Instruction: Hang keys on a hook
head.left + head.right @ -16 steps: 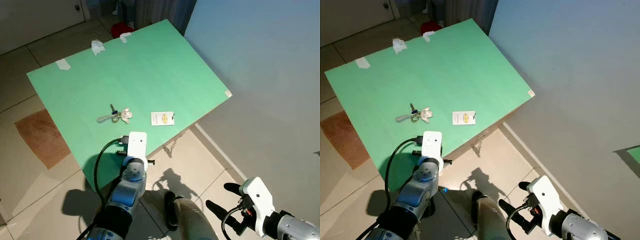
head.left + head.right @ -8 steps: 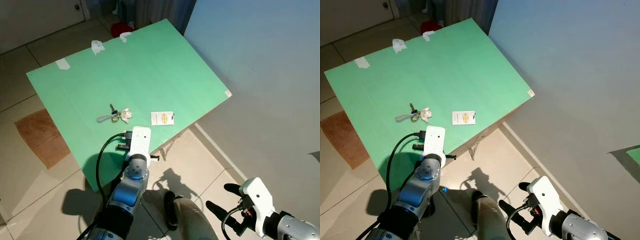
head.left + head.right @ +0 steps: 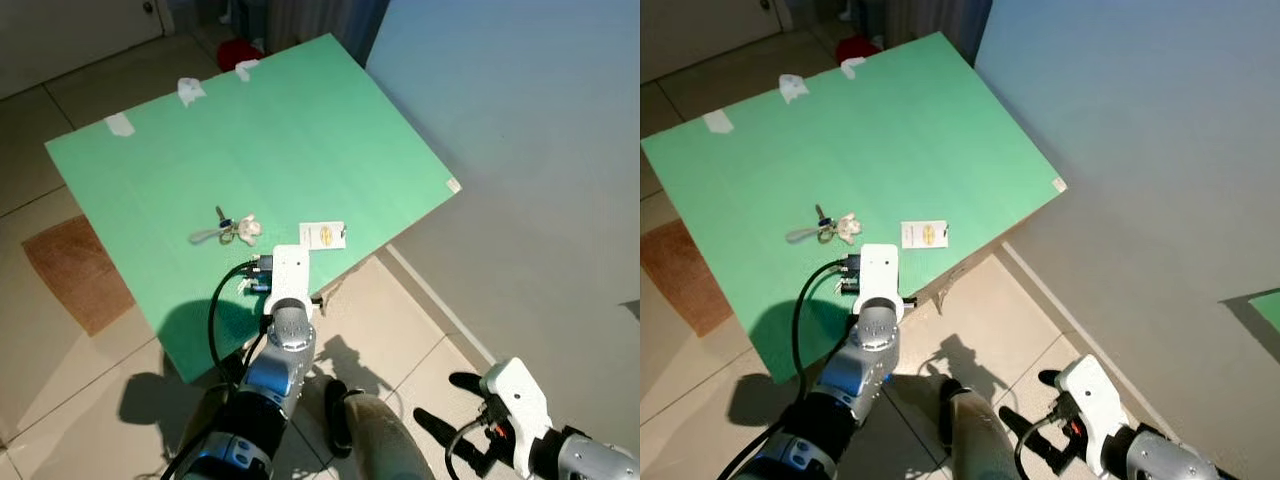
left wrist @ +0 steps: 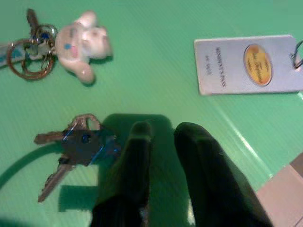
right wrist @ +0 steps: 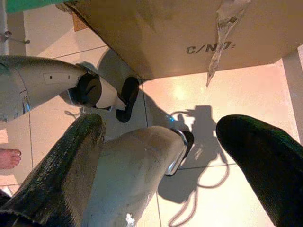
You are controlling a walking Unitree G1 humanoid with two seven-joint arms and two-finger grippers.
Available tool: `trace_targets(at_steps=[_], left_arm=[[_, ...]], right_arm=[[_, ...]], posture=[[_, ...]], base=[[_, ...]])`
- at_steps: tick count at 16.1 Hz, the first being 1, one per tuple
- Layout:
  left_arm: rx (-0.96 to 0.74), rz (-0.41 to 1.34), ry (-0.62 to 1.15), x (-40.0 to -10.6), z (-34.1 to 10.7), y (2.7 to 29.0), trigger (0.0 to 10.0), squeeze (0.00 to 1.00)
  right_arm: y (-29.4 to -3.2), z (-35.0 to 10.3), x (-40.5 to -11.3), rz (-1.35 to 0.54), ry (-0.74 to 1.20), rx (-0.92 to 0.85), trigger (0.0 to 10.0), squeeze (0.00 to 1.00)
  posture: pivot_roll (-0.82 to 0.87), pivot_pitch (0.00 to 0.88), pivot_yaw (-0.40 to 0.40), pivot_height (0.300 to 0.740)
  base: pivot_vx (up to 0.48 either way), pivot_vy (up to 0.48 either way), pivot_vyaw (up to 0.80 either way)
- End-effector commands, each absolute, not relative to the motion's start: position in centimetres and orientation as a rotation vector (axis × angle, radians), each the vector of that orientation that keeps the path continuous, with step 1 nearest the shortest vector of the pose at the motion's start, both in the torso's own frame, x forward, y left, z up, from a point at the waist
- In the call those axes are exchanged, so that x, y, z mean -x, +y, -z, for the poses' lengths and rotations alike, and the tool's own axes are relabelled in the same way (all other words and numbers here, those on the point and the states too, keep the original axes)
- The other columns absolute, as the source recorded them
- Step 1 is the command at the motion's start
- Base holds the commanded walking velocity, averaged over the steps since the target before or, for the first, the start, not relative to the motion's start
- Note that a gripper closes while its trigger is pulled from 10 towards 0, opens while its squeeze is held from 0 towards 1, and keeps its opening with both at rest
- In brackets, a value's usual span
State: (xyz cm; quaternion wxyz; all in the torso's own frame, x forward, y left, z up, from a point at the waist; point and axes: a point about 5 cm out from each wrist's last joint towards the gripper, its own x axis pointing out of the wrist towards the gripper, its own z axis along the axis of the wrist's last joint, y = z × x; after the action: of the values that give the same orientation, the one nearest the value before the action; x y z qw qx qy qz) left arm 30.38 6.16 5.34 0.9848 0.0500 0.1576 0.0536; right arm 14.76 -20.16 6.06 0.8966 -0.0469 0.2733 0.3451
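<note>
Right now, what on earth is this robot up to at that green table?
Its left pincer hovers low over the green table, fingers nearly together and holding nothing, beside a loose bunch of keys. Farther on lie a keyring with a small toy bear and a white card. The right pincer hangs open high above the floor.

I see open green board (image 3: 300, 130) beyond left gripper (image 4: 163, 135); keys (image 4: 75, 144), teddy keyring (image 4: 71, 42), card (image 4: 246, 64) crowd near edge.
</note>
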Motion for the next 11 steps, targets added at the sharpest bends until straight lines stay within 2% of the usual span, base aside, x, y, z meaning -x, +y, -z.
trace_targets(at_steps=[1, 4, 5, 6, 11], left_arm=[[-0.068, -0.074, 0.376, -28.8, -4.1, 3.8, 10.0, 1.00], [-0.117, -0.033, 0.310, -28.6, -4.8, 3.6, 10.0, 1.00], [-0.139, -0.031, 0.294, -28.5, -4.9, 4.0, 10.0, 0.80], [-0.172, -0.061, 0.301, -28.1, -4.5, 5.2, 10.0, 0.00], [-0.199, -0.128, 0.392, -26.9, -2.4, 7.4, 10.0, 0.00]], right_arm=[[-20.8, -5.9, -14.1, -0.704, 0.603, 0.097, 10.0, 0.00], [-20.6, -5.7, -14.2, -0.695, 0.597, 0.090, 10.0, 0.00], [-20.5, -5.6, -14.3, -0.694, 0.593, 0.085, 10.0, 0.00], [-20.1, -5.5, -14.5, -0.696, 0.588, 0.077, 10.0, 0.00], [-19.8, -5.3, -14.5, -0.707, 0.589, 0.069, 10.0, 0.00]], posture=[[-0.41, 0.382, -0.185, 0.736], [-0.40, 0.380, -0.173, 0.736], [-0.39, 0.380, -0.167, 0.736], [-0.38, 0.379, -0.159, 0.736], [-0.37, 0.384, -0.156, 0.736]], base=[[0.000, 0.000, 0.00], [0.000, 0.000, 0.00], [0.000, 0.000, 0.00], [0.000, 0.000, 0.00], [0.000, 0.000, 0.00]])
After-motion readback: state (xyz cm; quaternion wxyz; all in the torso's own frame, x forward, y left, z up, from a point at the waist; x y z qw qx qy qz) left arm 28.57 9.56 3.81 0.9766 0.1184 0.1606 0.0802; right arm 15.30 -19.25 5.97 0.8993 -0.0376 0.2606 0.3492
